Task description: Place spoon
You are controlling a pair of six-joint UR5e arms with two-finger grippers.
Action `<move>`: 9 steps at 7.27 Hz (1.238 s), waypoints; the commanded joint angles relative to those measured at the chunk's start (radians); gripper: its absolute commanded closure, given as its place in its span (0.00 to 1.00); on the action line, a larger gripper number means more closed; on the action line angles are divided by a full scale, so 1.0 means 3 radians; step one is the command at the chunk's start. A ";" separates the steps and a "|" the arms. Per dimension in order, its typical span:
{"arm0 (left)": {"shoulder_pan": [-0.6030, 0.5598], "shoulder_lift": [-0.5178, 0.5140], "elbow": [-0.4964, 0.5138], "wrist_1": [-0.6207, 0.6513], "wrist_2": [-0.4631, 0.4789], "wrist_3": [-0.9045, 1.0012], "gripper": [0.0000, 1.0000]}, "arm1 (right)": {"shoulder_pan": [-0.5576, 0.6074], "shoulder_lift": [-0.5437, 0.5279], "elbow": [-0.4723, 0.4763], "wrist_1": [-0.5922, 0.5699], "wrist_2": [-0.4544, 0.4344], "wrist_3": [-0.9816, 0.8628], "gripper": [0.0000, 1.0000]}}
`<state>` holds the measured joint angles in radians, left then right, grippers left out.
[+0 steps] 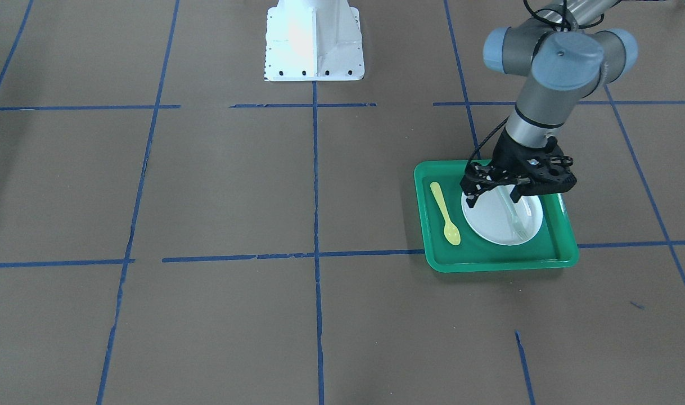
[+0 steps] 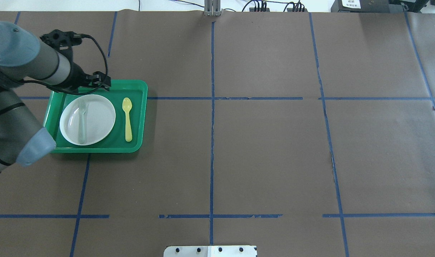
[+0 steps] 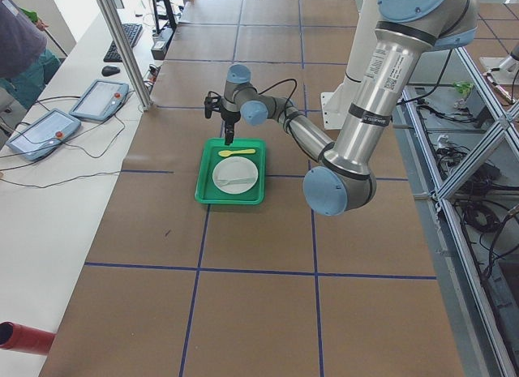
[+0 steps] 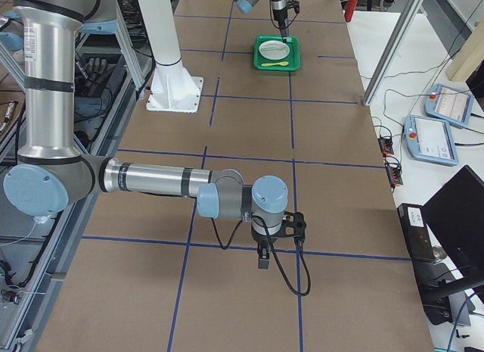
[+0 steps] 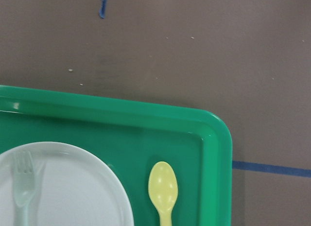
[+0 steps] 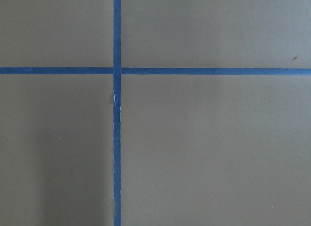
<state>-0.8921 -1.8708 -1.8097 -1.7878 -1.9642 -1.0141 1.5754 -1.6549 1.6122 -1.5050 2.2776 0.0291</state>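
Wide and empty over the rim of the plate (image 1: pixel 491 228), the left gripper (image 1: pixel 493 198) could strike the fork (image 1: pixel 514 218) or nudge the nearby spoon (image 1: pixel 445 212) if lowered.

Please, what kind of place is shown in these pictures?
Most likely a robotics lab or test cell, not a kitchen: the table is covered with brown paper and marked by a blue tape grid, and teach pendants lie beside it.

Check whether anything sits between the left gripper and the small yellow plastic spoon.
Nothing visible does. The small yellow plastic spoon lies uncovered on the floor of the green plastic tray, beside the round white plate; the left gripper hangs above the tray, jaws apart.
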 commanded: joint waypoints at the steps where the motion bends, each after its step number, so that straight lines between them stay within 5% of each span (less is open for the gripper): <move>1: -0.0663 0.0553 -0.0042 0.0018 -0.0369 0.1317 0.00 | 0.0000 -0.0001 0.0000 -0.0004 0.0001 0.0000 0.00; 2: -0.1057 0.0803 -0.0007 0.0043 -0.0467 0.2094 0.00 | 0.0000 -0.0001 0.0000 -0.0005 0.0001 0.0000 0.00; 5: -0.1983 0.0892 0.0055 0.0977 -0.0570 0.3698 0.00 | 0.0000 -0.0001 0.0000 0.0001 0.0001 0.0000 0.00; 9: -0.2518 0.1357 0.0219 0.0953 -0.1173 0.4280 0.00 | 0.0000 -0.0001 0.0000 0.0001 0.0001 0.0000 0.00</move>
<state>-1.6228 -1.4949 -1.7485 -1.5042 -2.2858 0.2433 1.5754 -1.6552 1.6122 -1.5060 2.2780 0.0291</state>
